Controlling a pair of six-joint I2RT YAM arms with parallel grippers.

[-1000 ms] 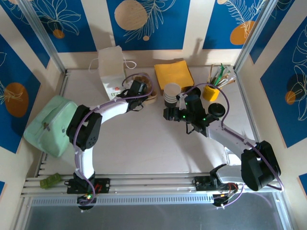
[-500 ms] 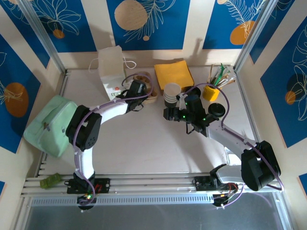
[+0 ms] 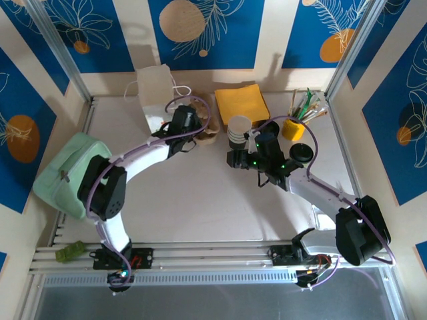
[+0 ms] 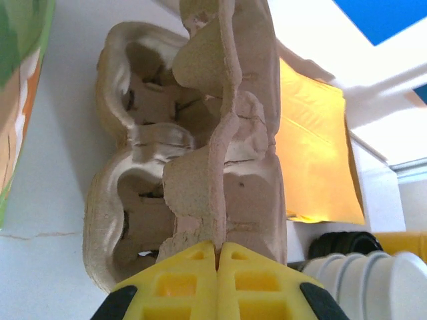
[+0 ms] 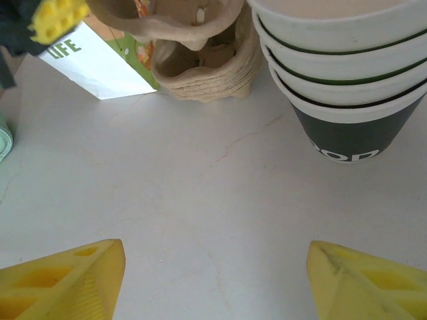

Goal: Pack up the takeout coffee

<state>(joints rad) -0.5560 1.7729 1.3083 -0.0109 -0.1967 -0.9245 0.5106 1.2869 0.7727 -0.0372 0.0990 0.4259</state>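
Observation:
The takeout coffee shows as a stack of white-rimmed, dark green paper cups (image 3: 239, 131), open at the top, standing behind my right gripper (image 3: 233, 159). In the right wrist view the stack (image 5: 347, 80) sits ahead and to the right of that gripper (image 5: 213, 280), which is open over bare table. My left gripper (image 4: 218, 252) is shut on the outer rim of the brown cardboard cup carrier (image 4: 220, 133). Seen from above, this gripper (image 3: 193, 128) holds the carrier (image 3: 205, 125) between the white paper bag (image 3: 157, 93) and the cups.
Yellow napkins (image 3: 241, 103) lie at the back. A yellow cup of straws and sticks (image 3: 293, 127) and black lids (image 3: 301, 153) stand right of the cups. A pale green bag (image 3: 67, 173) rests at the left edge. More carriers (image 5: 207, 67) lie stacked by the paper bag (image 5: 100, 67).
My left gripper has shut on the carrier's rim and drawn back a little toward the paper bag, tilting the carrier up. The right arm has stayed still.

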